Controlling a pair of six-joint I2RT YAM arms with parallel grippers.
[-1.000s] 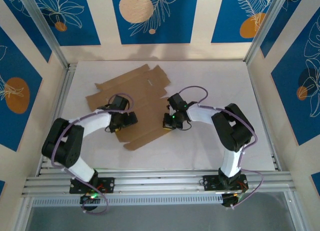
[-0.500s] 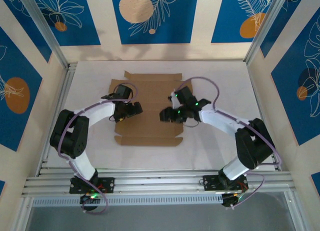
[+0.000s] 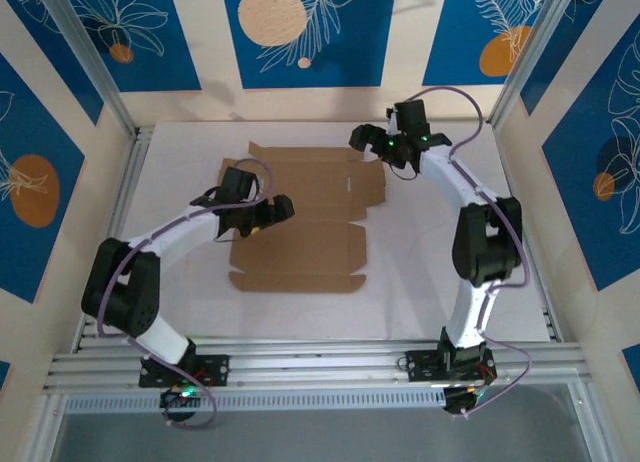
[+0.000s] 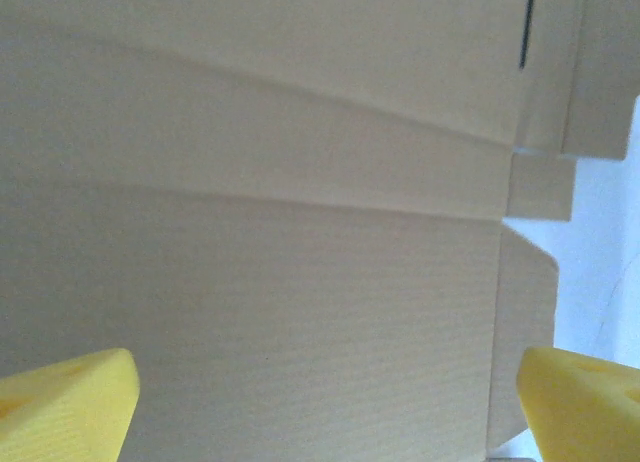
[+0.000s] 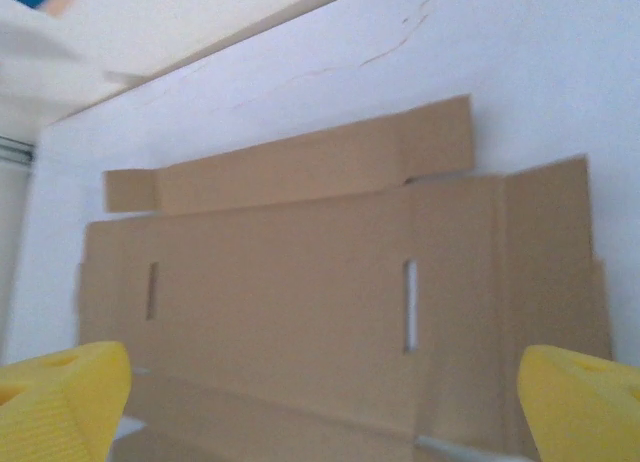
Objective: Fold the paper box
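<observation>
Near the paper box (image 3: 300, 252), both jaws wide, empty.

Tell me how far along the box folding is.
Done: very little. The cardboard sheet lies flat on the table, squared to its edges, with no flap visibly raised. In hand: the left gripper is open over the sheet's left part, and the right gripper is open near its far right corner. Neither grips anything. Left: essentially every fold, raising the walls and tucking the flaps.
</observation>
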